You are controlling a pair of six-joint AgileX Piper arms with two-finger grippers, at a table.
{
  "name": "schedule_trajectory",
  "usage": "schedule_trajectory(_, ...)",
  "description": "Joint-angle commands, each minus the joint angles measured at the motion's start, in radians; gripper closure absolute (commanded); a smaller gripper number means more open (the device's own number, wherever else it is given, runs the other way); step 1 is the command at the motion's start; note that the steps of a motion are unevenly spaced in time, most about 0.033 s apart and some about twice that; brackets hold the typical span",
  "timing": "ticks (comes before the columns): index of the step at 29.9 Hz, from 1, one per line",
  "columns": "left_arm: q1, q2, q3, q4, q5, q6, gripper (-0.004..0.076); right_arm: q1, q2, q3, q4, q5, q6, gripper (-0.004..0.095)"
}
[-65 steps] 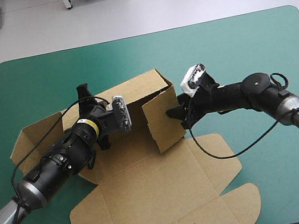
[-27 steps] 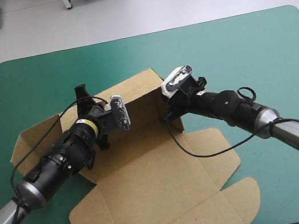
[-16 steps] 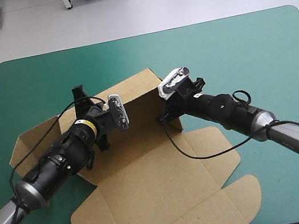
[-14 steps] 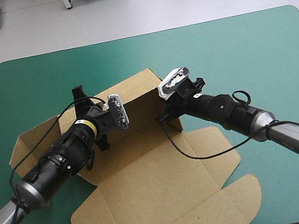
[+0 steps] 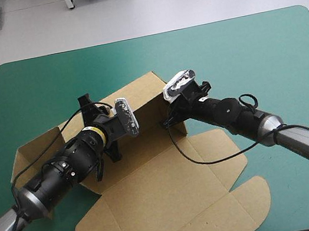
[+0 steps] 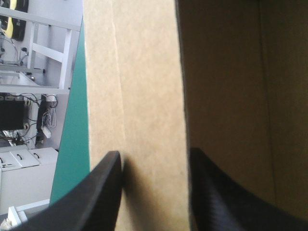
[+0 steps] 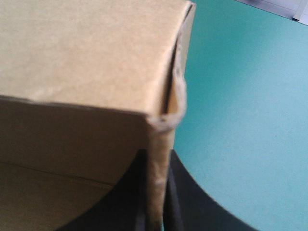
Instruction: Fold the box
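Your left gripper (image 6: 154,161) has its jaws open around the far wall of the brown cardboard box (image 5: 169,196) — the right gripper (image 7: 155,155) has its jaws pinching the right wall's edge. The teal-green worktop (image 5: 252,56) lies bare beyond.

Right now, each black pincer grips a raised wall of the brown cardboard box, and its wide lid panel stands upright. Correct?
No: the wide lid panel of the brown cardboard box lies flat on the teal-green table cover, as the high view shows. Only the right pincer grips a raised wall.
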Motion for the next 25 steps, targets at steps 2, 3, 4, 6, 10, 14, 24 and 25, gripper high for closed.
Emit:
schedule_trajectory(2, -0.046, -0.023, -0.041, -0.024, -0.004, -0.029, 0.0383, 0.017, -0.034, -0.029, -0.013, 0.028, -0.012, 0.0905)
schedule_trajectory(3, -0.055, -0.023, -0.043, -0.024, 0.005, -0.029, 0.0383, 0.017, -0.034, -0.029, -0.013, 0.027, -0.012, 0.0905)
schedule_trajectory(4, -0.067, -0.023, -0.043, -0.024, 0.016, -0.031, 0.0383, 0.017, -0.034, -0.029, -0.013, 0.025, -0.011, 0.0905)
schedule_trajectory(6, -0.092, -0.023, -0.045, -0.022, 0.036, -0.053, 0.0383, 0.017, -0.034, -0.029, -0.013, 0.023, 0.000, 0.0905)
schedule_trajectory(10, -0.150, -0.023, -0.079, -0.015, 0.091, -0.080, 0.0383, 0.017, -0.034, -0.031, -0.013, 0.006, 0.011, 0.0905)
schedule_trajectory(14, -0.213, -0.023, -0.156, -0.015, 0.162, -0.112, 0.0383, 0.017, -0.034, -0.031, -0.013, -0.014, 0.018, 0.0905)
schedule_trajectory(24, -0.276, -0.023, -0.302, -0.115, 0.439, -0.298, 0.0481, -0.018, -0.034, -0.058, -0.012, 0.010, 0.050, 0.0905)
schedule_trajectory(25, -0.276, -0.023, -0.312, -0.158, 0.456, -0.298, 0.0538, -0.031, -0.034, -0.058, -0.012, 0.025, 0.059, 0.0905)
